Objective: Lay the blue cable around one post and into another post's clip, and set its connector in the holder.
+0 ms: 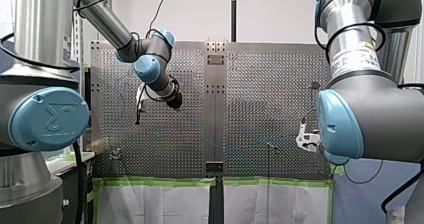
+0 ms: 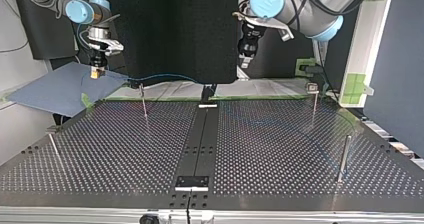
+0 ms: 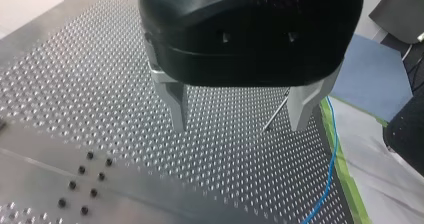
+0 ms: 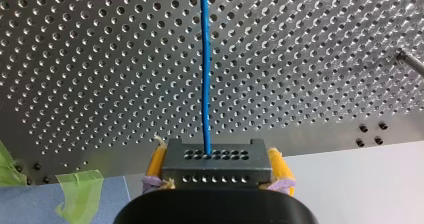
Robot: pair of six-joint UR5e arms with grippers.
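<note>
right claw [image 4: 215,156]: yellow pads clamped on the connector [image 4: 215,170], held just off the desk [image 4: 100,59] edge over a blue sheet [image 2: 60,89].
cable [image 4: 205,64]: blue, runs from the connector out over the desk; seems to pass a thin post [image 2: 144,101], contact unclear.
left claw [image 3: 240,114]: fingers apart, nothing between them, above the desk.
</note>
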